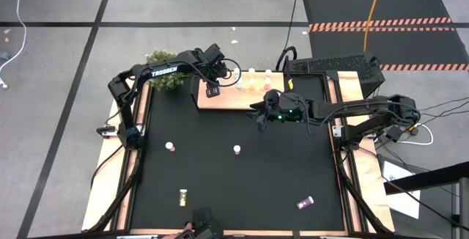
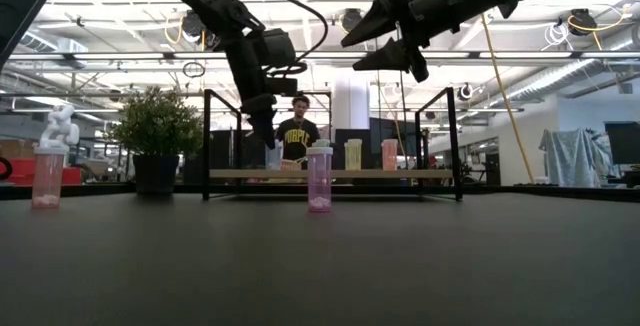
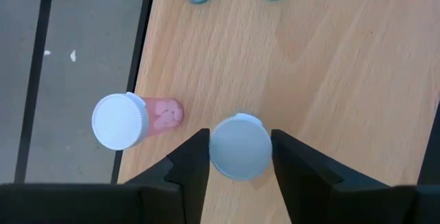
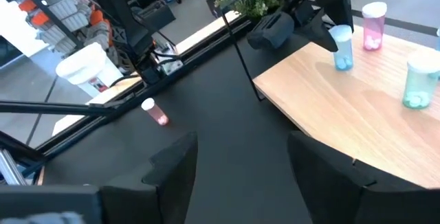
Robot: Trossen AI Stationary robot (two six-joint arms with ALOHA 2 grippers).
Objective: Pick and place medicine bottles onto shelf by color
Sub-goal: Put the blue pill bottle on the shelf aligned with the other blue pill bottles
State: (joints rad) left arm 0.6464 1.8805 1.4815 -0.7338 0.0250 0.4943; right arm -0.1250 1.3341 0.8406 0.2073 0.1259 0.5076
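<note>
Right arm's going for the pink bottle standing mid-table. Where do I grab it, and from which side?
Come from straight above and close the tool on the body just under the white cap. The pink bottle stands upright and alone on the table, so both flanks look free. The right tool is open and hangs just behind it, so a short move forward and down should do.

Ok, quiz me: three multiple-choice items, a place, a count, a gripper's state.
1. The blue bottle in the left gripper stands: A on the shelf, B on the black table, C held in the air.
2. Bottles on the black table: A two, B four, C six.
3. The right gripper is: A open, empty, B shut on a pink bottle, C out of view.
Answers: 1A, it stands on the wood beside a pink bottle; 2B, two upright, two lying; 3A, nothing between its spread fingers.
</note>
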